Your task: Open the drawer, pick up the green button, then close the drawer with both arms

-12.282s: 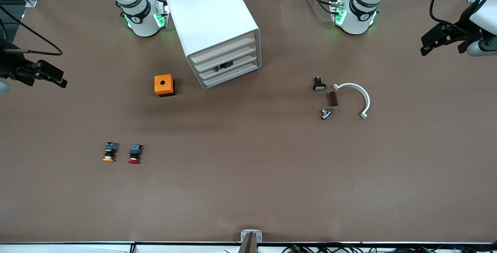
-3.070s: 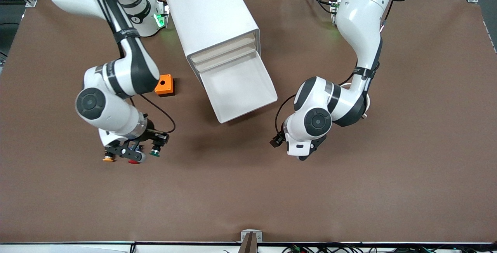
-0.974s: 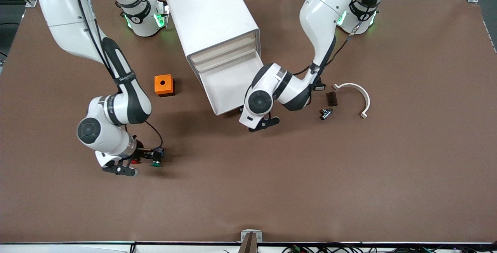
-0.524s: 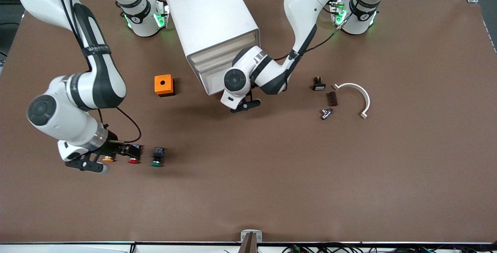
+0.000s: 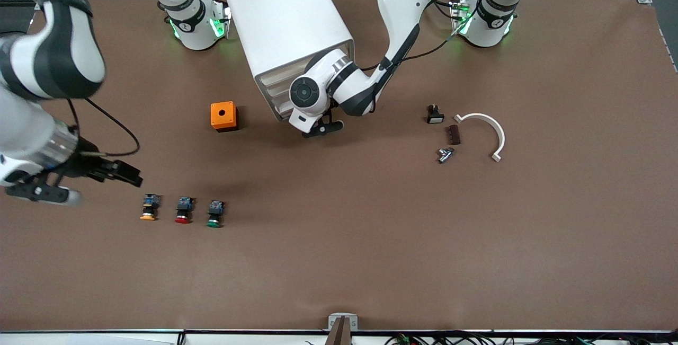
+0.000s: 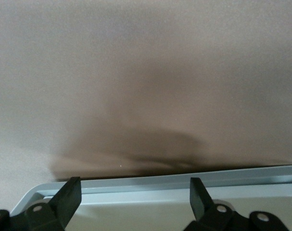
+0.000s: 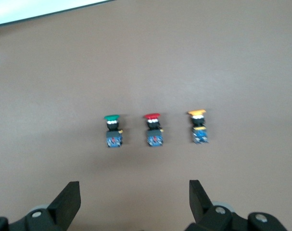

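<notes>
The green-capped button (image 5: pixel 214 213) stands on the table beside the red-capped button (image 5: pixel 183 211) and the orange-capped one (image 5: pixel 149 208). All three show in the right wrist view, with the green one (image 7: pixel 112 130) at one end of the row. My right gripper (image 5: pixel 87 186) is open and empty, raised over the table toward the right arm's end, away from the buttons. My left gripper (image 5: pixel 319 127) is open at the front of the white cabinet (image 5: pixel 286 16). The drawer (image 5: pixel 279 105) is pushed in, mostly hidden under the left wrist. Its pale front edge (image 6: pixel 160 185) lies between the open fingers.
An orange box (image 5: pixel 224 116) sits beside the cabinet toward the right arm's end. Toward the left arm's end lie a white curved piece (image 5: pixel 490 130), a small black part (image 5: pixel 435 114), a brown block (image 5: pixel 453 134) and a metal part (image 5: pixel 445 154).
The left gripper has pushed the drawer back into the cabinet. The right gripper has let go of the green button beside the red one and moved up and away toward the right arm's end.
</notes>
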`<act>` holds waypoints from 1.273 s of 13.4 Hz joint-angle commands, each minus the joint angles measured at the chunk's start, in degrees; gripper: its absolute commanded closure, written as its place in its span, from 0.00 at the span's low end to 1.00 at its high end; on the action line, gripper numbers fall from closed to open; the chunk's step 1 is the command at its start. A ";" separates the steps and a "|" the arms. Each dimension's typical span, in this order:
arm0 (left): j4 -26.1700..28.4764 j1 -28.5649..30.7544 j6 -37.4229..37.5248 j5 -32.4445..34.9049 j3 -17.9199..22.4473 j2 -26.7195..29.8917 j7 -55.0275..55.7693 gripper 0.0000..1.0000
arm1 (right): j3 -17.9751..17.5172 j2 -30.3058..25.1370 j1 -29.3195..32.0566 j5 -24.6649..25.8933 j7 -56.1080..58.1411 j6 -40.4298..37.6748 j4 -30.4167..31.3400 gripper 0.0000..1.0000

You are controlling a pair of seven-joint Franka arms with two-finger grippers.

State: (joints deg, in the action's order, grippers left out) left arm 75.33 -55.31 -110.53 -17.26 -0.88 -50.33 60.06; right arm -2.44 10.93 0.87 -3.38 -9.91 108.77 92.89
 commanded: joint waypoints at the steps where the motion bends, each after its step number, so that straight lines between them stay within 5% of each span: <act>1: 1.05 0.64 1.02 -0.58 -0.35 1.37 0.94 0.01 | -1.52 -6.96 1.85 1.96 0.07 -5.66 1.50 0.00; 4: 0.61 3.35 1.02 0.03 2.28 2.94 0.85 0.01 | -0.90 -10.84 1.32 2.24 -0.02 -9.71 1.59 0.00; 8: 0.61 15.82 1.11 0.65 3.17 9.97 0.15 0.01 | -0.64 -12.86 1.23 1.72 0.59 -16.65 0.71 0.00; 17: 0.61 29.29 7.78 20.16 3.08 22.54 -0.20 0.01 | -0.99 -12.78 0.18 6.19 0.59 -17.19 -1.66 0.00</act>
State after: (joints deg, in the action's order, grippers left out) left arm 74.32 -27.35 -103.60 1.09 2.67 -30.37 59.65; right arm -3.41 -1.35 1.21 1.62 -9.67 92.46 91.83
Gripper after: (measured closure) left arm 0.004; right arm 0.000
